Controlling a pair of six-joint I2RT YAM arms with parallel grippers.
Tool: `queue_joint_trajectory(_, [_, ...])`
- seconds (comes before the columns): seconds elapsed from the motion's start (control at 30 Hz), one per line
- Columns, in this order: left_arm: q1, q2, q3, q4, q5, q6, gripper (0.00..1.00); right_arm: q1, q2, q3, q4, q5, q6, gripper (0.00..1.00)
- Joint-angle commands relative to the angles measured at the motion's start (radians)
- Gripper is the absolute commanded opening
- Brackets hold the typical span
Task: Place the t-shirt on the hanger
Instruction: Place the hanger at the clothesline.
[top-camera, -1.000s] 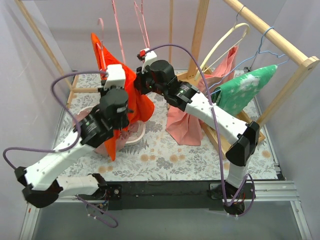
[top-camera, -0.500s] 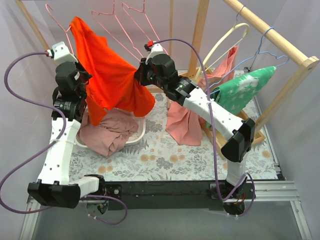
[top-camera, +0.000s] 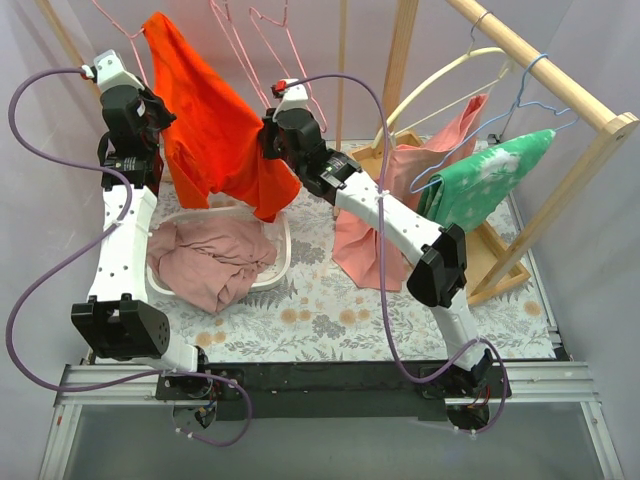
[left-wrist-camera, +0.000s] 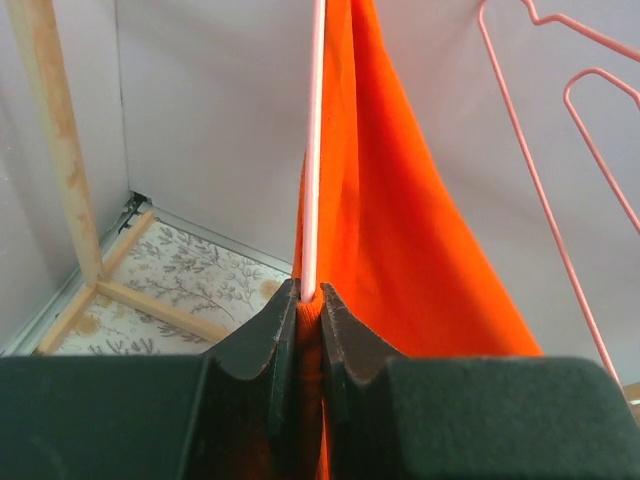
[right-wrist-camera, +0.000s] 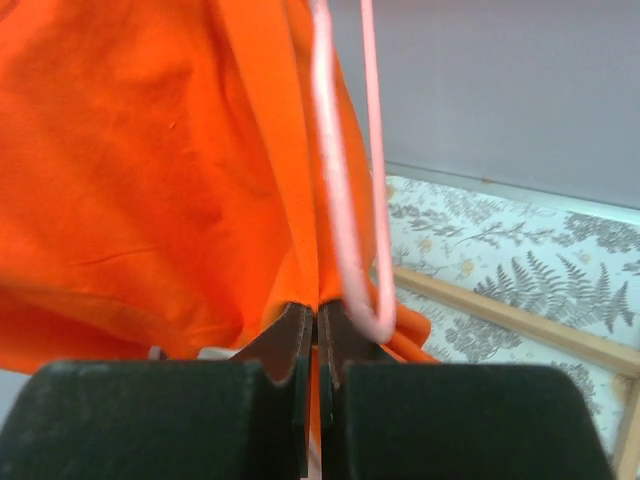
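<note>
The bright orange-red t-shirt (top-camera: 215, 125) hangs spread between my two grippers, high at the back left. My left gripper (top-camera: 160, 118) is shut on its left edge, and my right gripper (top-camera: 268, 138) is shut on its right edge. In the left wrist view the jaws (left-wrist-camera: 308, 300) pinch orange cloth (left-wrist-camera: 400, 230), and a pink hanger wire (left-wrist-camera: 314, 150) rises straight from the tips. In the right wrist view the jaws (right-wrist-camera: 317, 312) pinch the cloth (right-wrist-camera: 150, 170), with a pink hanger's rounded corner (right-wrist-camera: 350, 220) touching the right finger. Three pink wire hangers (top-camera: 228, 45) hang above the shirt.
A white basket (top-camera: 283, 262) holds a dusty-pink cloth (top-camera: 210, 262) below the shirt. A wooden rack frame (top-camera: 530, 55) carries a cream hanger (top-camera: 455, 70) with a pink garment and a light-blue hanger (top-camera: 530, 100) with a green garment (top-camera: 480, 180). Purple cables loop off both arms.
Both grippers have moved the t-shirt further back toward the pink hangers. The left arm has swung further out to the left and back.
</note>
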Motion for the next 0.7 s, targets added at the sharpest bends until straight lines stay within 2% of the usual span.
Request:
queue_joint_trajectory(0.0, [0.003,-0.028,0.043,0.054,-0.005,0.007,0.0,-0.004,0.034,0.047,0.126,0.108,-0.071,0.12])
queue_joint_trajectory(0.07, [0.003,-0.023,0.044,0.06,-0.019,0.042,0.0,-0.008,0.046,0.018,0.121,0.098,-0.067,0.35])
queue_joint_trajectory(0.1, [0.005,-0.023,0.044,0.062,-0.022,0.052,0.0,-0.01,0.046,0.011,0.097,0.088,-0.055,0.52])
queue_joint_trajectory(0.13, [0.003,-0.022,0.047,0.06,-0.036,0.059,0.0,-0.01,0.046,0.013,0.08,0.075,-0.044,0.59])
queue_joint_trajectory(0.2, [0.003,-0.019,0.047,0.065,-0.039,0.079,0.0,-0.01,0.038,0.011,0.036,0.045,-0.006,0.64])
queue_joint_trajectory(0.27, [0.003,-0.023,0.025,0.079,-0.013,0.089,0.0,-0.011,0.008,-0.042,-0.024,0.007,0.048,0.66])
queue_joint_trajectory(0.33, [0.003,-0.031,0.005,0.083,0.005,0.098,0.0,-0.005,-0.055,-0.12,-0.026,-0.066,0.109,0.65])
queue_joint_trajectory(0.47, [0.003,-0.057,-0.043,0.111,0.041,0.127,0.0,0.028,-0.152,-0.319,-0.018,-0.117,0.143,0.64])
queue_joint_trajectory(0.67, [0.003,-0.105,-0.108,0.172,0.068,0.182,0.0,0.044,-0.245,-0.438,0.008,-0.18,0.174,0.64])
